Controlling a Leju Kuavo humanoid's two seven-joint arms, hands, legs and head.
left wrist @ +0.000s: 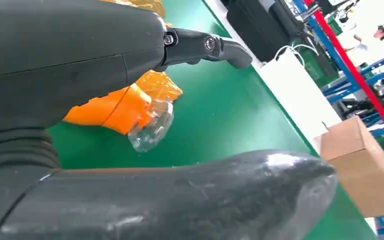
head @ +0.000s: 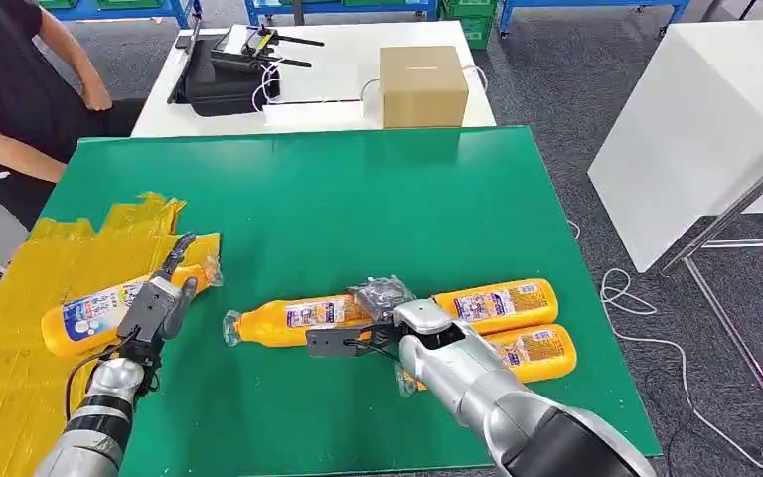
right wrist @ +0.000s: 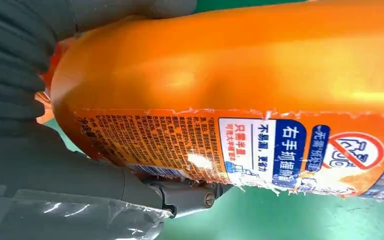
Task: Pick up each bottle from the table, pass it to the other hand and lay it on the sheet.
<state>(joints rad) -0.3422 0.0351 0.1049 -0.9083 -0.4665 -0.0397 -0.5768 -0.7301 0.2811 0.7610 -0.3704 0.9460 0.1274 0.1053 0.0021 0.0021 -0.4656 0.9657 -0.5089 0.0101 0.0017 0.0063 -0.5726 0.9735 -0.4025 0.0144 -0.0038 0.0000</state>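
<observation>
An orange bottle lies on the yellow sheet at the table's left, its clear cap pointing to the middle. My left hand hovers over its neck, fingers spread and holding nothing. A second orange bottle lies on the green table, cap to the left. My right hand grips its base end; in the right wrist view the bottle sits between thumb and fingers. Two more orange bottles lie just right of that hand.
A cardboard box and a black case stand on the white table behind. A person sits at the far left. Another white table stands to the right, with cables on the floor.
</observation>
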